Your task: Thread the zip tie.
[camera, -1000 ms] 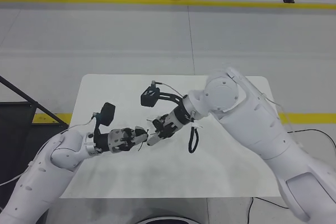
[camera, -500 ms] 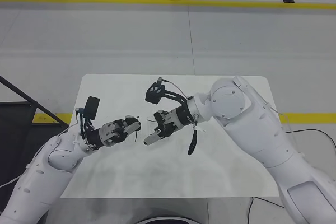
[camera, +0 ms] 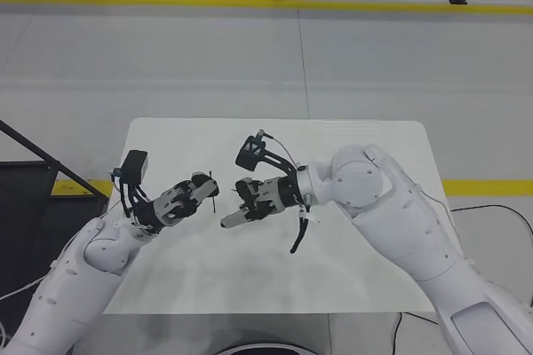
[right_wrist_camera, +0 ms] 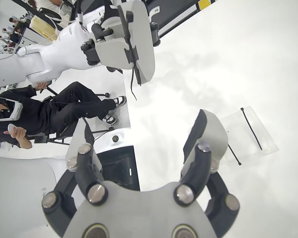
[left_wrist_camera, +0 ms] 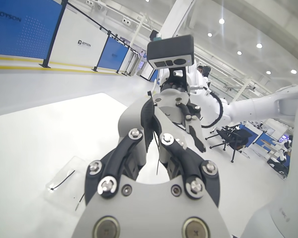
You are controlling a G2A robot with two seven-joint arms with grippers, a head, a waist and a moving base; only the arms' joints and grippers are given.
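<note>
My left gripper is shut on a thin black zip tie and holds it above the white table. In the left wrist view the zip tie runs between the closed fingers, its square head past the tips and its tail hanging loose. My right gripper stands open and empty a short way from it, the two facing each other. The right wrist view shows its own fingers spread wide, with the left gripper and the zip tie's dangling tail beyond.
A clear plastic sheet lies on the table with a spare zip tie on it and another zip tie beside it. The plastic sheet also appears to the left of my left gripper in the left wrist view. A black frame stands past the table's left edge.
The two grippers were almost touching a second ago. My left gripper has drawn back to the left with the zip tie, and the right gripper has shifted slightly left, leaving a gap.
</note>
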